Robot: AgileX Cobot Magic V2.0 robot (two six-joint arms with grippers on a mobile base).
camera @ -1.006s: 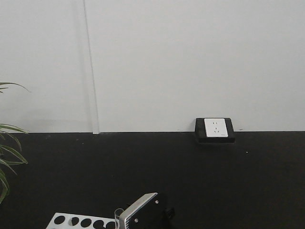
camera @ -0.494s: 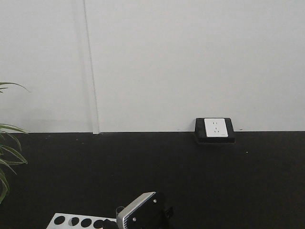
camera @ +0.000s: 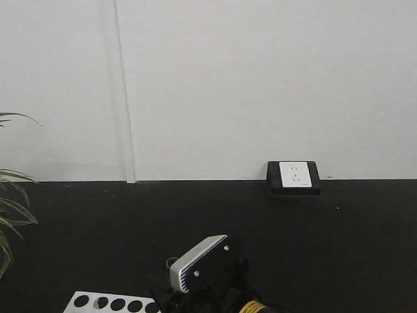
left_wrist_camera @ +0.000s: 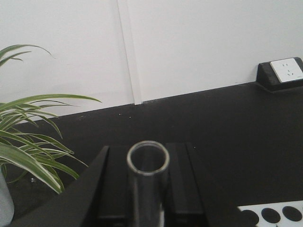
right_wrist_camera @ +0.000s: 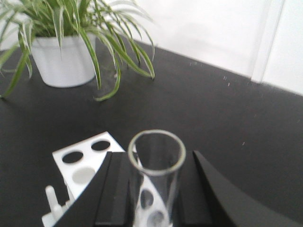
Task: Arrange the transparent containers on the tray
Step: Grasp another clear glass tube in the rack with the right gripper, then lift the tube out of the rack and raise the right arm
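Each gripper holds one transparent container, a clear test tube with a round open rim. In the left wrist view, the tube [left_wrist_camera: 147, 194] stands upright between the black fingers [left_wrist_camera: 116, 184] of my left gripper [left_wrist_camera: 148, 152], which is shut on it. My right gripper [right_wrist_camera: 154, 157] is shut on a second tube [right_wrist_camera: 156, 189], just above the white holed rack [right_wrist_camera: 85, 165]. The front view shows a tube rim [camera: 172, 263] beside a silver wrist housing [camera: 205, 264], right of the rack [camera: 111, 302]. The tray is the white holed rack.
A spider plant in a white pot [right_wrist_camera: 64, 61] stands on the black table beyond the rack, and its leaves [left_wrist_camera: 28, 142] reach in at the left. A black-and-white socket box [camera: 294, 177] sits against the white back wall. The rack's corner [left_wrist_camera: 272, 215] lies to my left gripper's lower right.
In the front view the silver wrist housing and the tube beside it have risen from the bottom edge and shifted right, away from the rack.
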